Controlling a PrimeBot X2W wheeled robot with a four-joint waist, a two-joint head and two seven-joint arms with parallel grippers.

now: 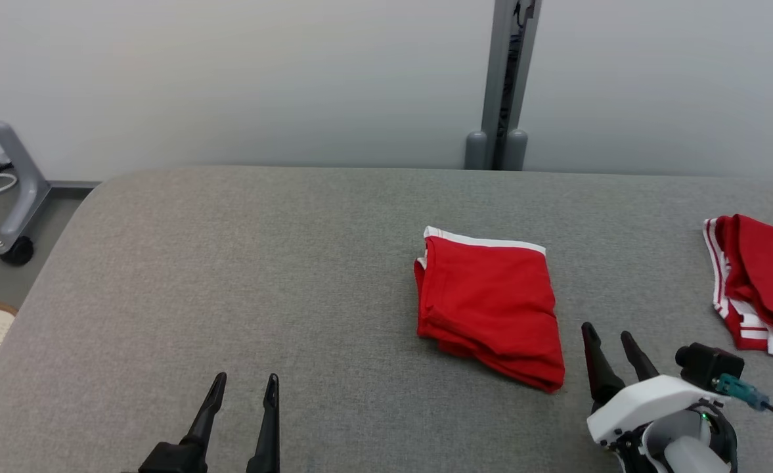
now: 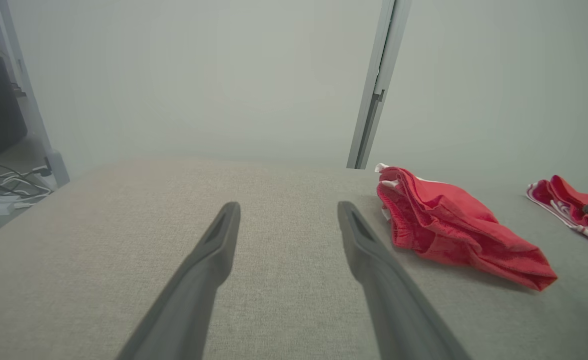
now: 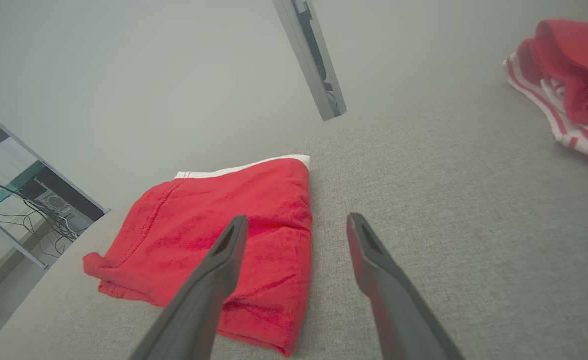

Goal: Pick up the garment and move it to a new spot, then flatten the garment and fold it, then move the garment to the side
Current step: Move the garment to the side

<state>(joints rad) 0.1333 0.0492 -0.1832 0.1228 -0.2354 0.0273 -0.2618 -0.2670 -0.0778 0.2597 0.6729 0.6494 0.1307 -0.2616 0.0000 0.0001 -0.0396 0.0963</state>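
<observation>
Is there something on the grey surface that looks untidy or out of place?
The folded red garment lies a little askew, its layers uneven at the near edge. The red and white striped garment at the right lies in a loose bunch. Nothing looks damaged.

Item: you're looking at a red cloth garment with a white edge band [image 1: 489, 307] | state: folded into a compact, slightly rumpled rectangle | pose: lying flat, white band along your far edge | place: right of centre on the grey fabric worktop [image 1: 228, 276]
</observation>
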